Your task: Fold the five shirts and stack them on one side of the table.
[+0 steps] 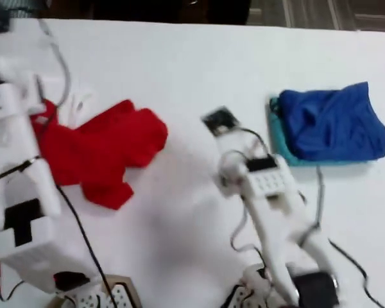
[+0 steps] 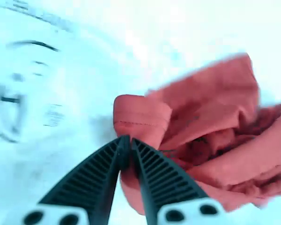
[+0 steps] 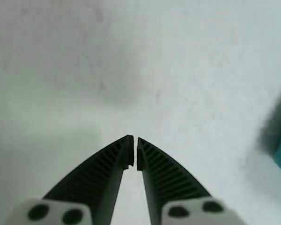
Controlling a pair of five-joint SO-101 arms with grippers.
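- High view: the red shirt (image 1: 102, 154) lies crumpled right against my left arm (image 1: 13, 160). Its long axis runs away from that arm toward the right gripper (image 1: 219, 120), so the left is clearly nearer. The right gripper hangs between the red shirt and the blue shirt (image 1: 330, 122), which sits folded on a teal shirt (image 1: 279, 147), and it touches neither.
- Left wrist view: the left gripper (image 2: 127, 143) has its jaws closed tip to tip, right at a rolled hem of the red shirt. Most of the cloth spreads beyond the tips and off to one side. I cannot tell whether the hem is actually nipped.
- Right wrist view: the jaws are closed to a hairline gap, holding nothing, over bare table (image 3: 131, 70). A teal edge lies off to one side.
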